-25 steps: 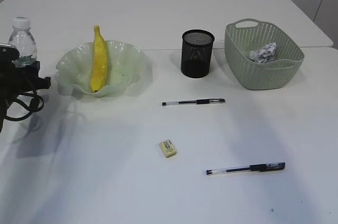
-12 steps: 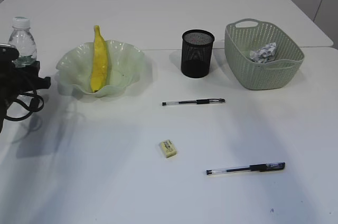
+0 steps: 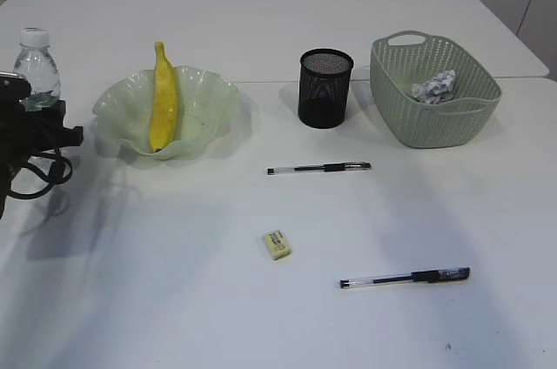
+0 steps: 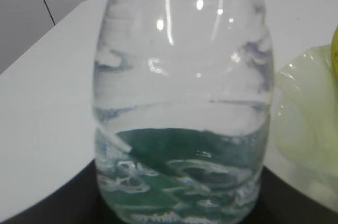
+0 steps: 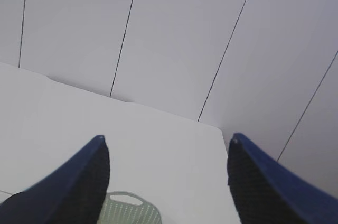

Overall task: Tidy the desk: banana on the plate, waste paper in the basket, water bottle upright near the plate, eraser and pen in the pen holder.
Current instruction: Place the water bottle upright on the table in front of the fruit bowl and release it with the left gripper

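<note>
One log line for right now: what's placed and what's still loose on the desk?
done: yellow banana in ruffled green plate, paper ball in sage basket | left: on clear bottle | loose: eraser, two pens

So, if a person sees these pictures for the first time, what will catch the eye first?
Probably the yellow banana lying in the pale green plate at the back left. Next, the water bottle standing upright at the far left edge with the left gripper around it. Then the two pens and the eraser loose on the white desk.
</note>
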You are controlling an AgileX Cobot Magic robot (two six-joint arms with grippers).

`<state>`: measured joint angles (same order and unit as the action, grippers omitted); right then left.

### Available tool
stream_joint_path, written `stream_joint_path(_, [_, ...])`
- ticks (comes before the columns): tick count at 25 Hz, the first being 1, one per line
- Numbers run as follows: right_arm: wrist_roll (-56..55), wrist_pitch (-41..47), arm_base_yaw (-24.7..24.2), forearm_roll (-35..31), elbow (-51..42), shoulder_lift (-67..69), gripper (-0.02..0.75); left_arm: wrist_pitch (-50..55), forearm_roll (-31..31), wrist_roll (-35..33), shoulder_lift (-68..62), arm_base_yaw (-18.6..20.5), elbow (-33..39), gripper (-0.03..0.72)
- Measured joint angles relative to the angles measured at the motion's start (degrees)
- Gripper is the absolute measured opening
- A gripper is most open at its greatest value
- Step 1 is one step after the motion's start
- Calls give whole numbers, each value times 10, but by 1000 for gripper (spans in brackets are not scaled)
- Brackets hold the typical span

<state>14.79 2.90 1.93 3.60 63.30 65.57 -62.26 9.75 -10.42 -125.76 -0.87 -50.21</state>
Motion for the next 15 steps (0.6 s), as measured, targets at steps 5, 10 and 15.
stream_joint_path(5, [0, -3, 0, 0, 0, 0, 519, 0, 3, 0, 0, 0, 0, 378])
stream_joint_path(10, [0, -4, 0, 0, 0, 0, 519, 0, 3, 3, 0, 0, 0, 383])
stream_joint_path(15, [0, -5, 0, 0, 0, 0, 519, 0, 3, 6, 0, 0, 0, 395])
